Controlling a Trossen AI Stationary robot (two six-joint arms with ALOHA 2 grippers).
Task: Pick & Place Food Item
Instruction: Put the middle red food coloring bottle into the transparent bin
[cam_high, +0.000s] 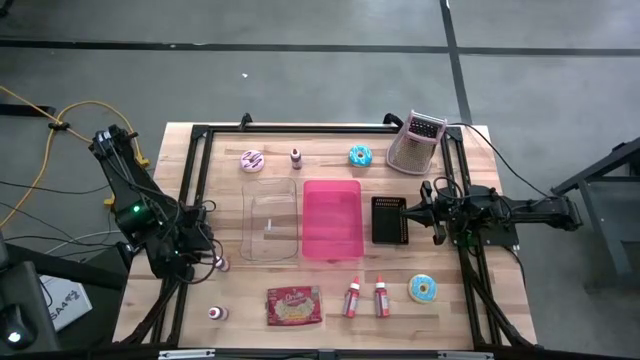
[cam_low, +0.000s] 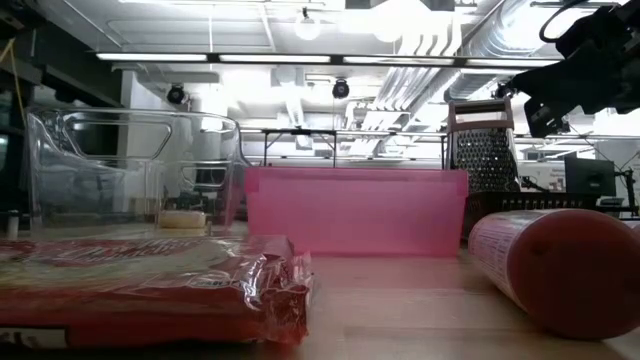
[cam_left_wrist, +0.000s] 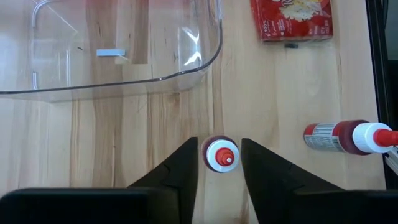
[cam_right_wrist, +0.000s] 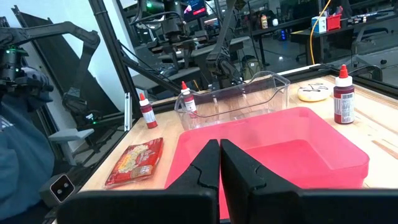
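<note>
A small red sauce bottle (cam_left_wrist: 221, 155) with a white cap stands upright on the wooden table, just off the near left corner of the clear bin (cam_high: 272, 220). My left gripper (cam_left_wrist: 219, 142) points steeply down over it, open, its fingers still well above the bottle; in the high view it is at the left (cam_high: 213, 262). My right gripper (cam_right_wrist: 219, 155) is shut and level at the table's right (cam_high: 425, 205), pointing toward the pink bin (cam_high: 332, 218), and holds nothing.
A second small bottle (cam_left_wrist: 348, 137) stands near the front left. A red snack packet (cam_high: 293, 306), two bottles (cam_high: 366, 298) and a blue doughnut (cam_high: 422, 289) line the near edge. A pink doughnut (cam_high: 252, 160), a bottle (cam_high: 296, 157), a blue doughnut (cam_high: 360, 155) and a grater (cam_high: 415, 142) sit at the far edge.
</note>
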